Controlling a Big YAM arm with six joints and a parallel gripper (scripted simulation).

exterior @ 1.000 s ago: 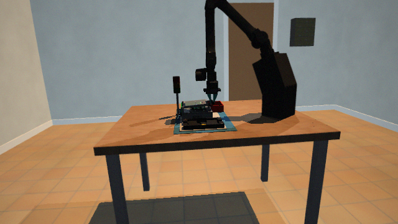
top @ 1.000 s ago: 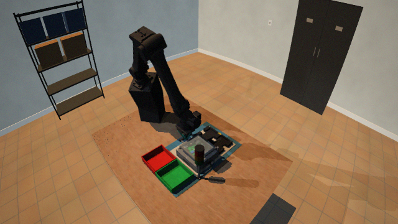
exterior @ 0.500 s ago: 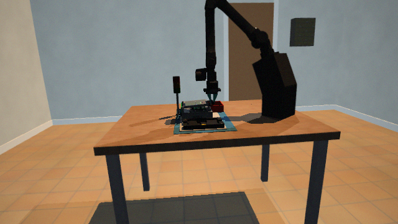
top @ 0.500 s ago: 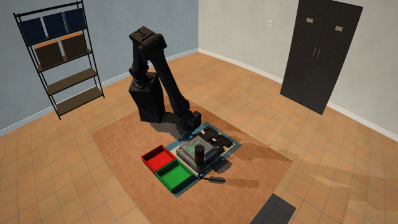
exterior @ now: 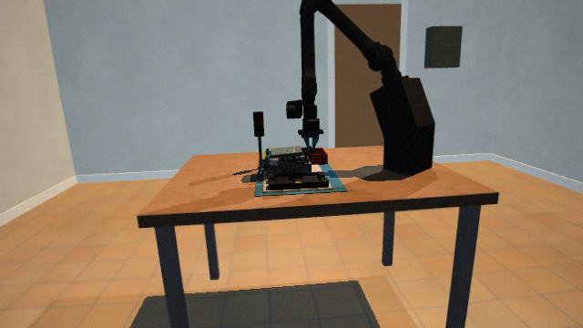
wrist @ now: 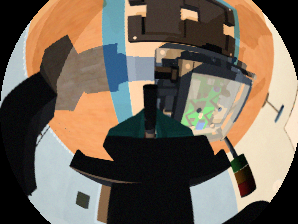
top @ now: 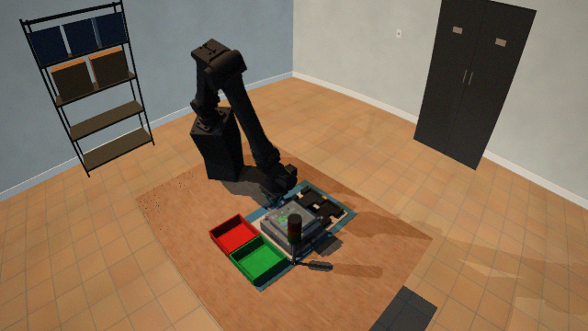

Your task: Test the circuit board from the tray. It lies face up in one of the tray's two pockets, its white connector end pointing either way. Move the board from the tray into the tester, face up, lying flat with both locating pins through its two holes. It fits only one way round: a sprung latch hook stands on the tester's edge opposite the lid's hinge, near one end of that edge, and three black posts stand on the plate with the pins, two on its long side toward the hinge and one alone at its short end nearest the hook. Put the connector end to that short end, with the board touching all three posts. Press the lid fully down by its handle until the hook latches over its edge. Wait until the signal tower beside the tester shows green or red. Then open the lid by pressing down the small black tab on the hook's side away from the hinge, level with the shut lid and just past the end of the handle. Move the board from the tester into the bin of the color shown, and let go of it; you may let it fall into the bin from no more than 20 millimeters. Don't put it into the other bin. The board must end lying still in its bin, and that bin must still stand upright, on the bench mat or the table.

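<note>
The tester (top: 278, 232) (exterior: 284, 163) stands on the blue bench mat (top: 271, 281). Its clear lid (top: 287, 216) (wrist: 212, 96) lies low over it. The green circuit board (wrist: 198, 117) shows through the lid, inside the tester. My gripper (top: 272, 199) (exterior: 312, 145) (wrist: 150, 111) is at the lid's edge on the arm's side and is shut on nothing. The hook and its tab are too small to make out. The signal tower (top: 294, 226) (exterior: 259, 124) (wrist: 241, 176) beside the tester looks dark, with no green or red lit. The black tray (top: 319, 204) (exterior: 298, 181) (wrist: 180, 12) has both pockets empty.
The red bin (top: 233, 233) (exterior: 319, 156) and the green bin (top: 257, 258) stand side by side on the mat, left of the tester. The arm's black base (top: 216, 147) (exterior: 405, 132) stands at the table's back. A dark shadow runs from the tower's foot (top: 317, 265).
</note>
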